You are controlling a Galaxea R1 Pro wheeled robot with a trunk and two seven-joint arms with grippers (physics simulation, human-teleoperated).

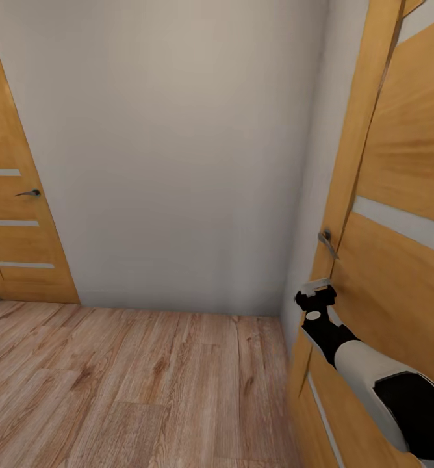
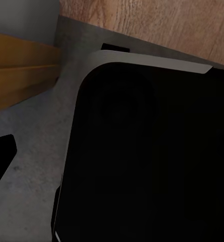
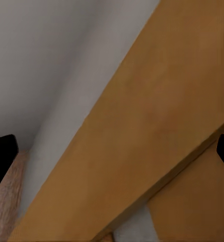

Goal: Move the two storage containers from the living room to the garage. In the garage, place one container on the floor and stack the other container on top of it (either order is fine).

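Right gripper (image 1: 316,294) sits against a wooden door (image 1: 399,260), just below its metal handle (image 1: 327,243); fingers wide apart w/ door edge between them, nothing held. Left gripper: can't tell if open or closed. Wood-plank floor (image 1: 132,383) and pale wall (image 1: 178,149) to its left, 2nd door (image 1: 15,214) beyond. Containers nowhere in sight.

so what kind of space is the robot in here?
Looks like an indoor hallway or room corner in a house: light wood-plank floor, plain pale grey wall, and two honey-coloured wooden doors, one at left, one at right, where the right gripper sits just below the metal lever handle.
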